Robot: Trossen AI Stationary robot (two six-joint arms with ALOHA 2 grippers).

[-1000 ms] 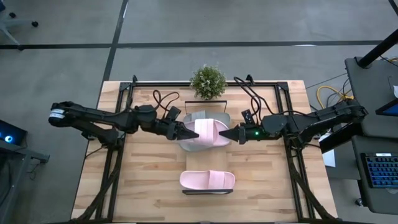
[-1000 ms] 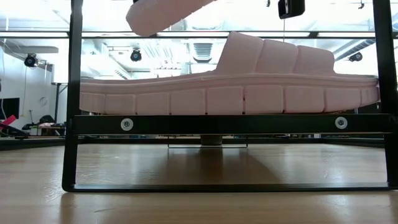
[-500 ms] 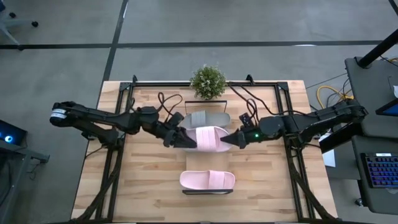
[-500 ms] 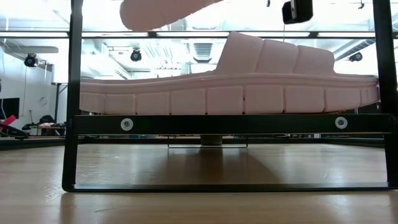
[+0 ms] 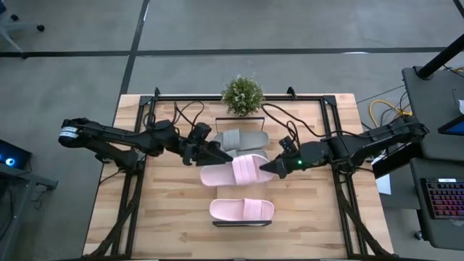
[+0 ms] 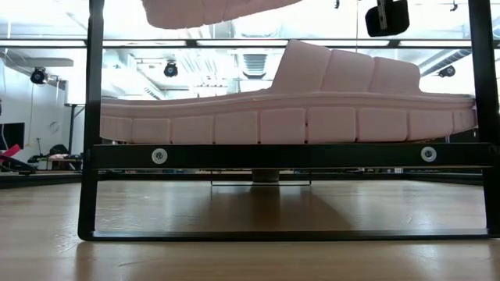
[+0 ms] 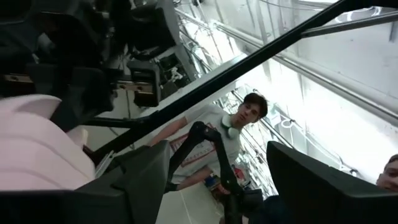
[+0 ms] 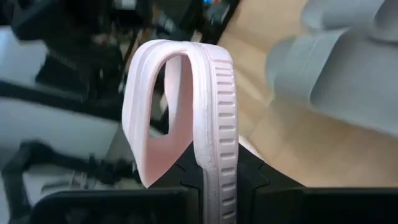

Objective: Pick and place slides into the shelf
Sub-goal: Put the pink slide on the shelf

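A pale pink slide (image 5: 243, 210) lies on the shelf (image 6: 258, 154) near the table's front edge; in the low view this slide (image 6: 289, 109) fills the shelf top. A second pink slide (image 5: 235, 172) hangs above the table's middle, with my right gripper (image 5: 270, 167) shut on its right end. My left gripper (image 5: 216, 154) stands open above that slide's left half, with nothing between its fingers. A grey slide (image 5: 239, 138) lies flat on the table behind them. My right gripper pinches the sole of the pink slide at its right end (image 8: 211, 180), beside the strap (image 8: 161, 56), between its two fingers. The fingers come nearly level from the table's right, along the slide. The slide is lifted clear of the table and reaches out leftward.
A potted plant (image 5: 242, 96) stands at the table's far edge. Black rails (image 5: 138, 181) run along both sides of the table, and cables trail behind both wrists. Beyond the table the left wrist view shows a person (image 7: 242, 124).
My left gripper has opened, let go of the pink slide and risen a little. My right gripper has carried the slide from above the grey slide toward the table's near edge. The slide has turned so that its full length shows from above.
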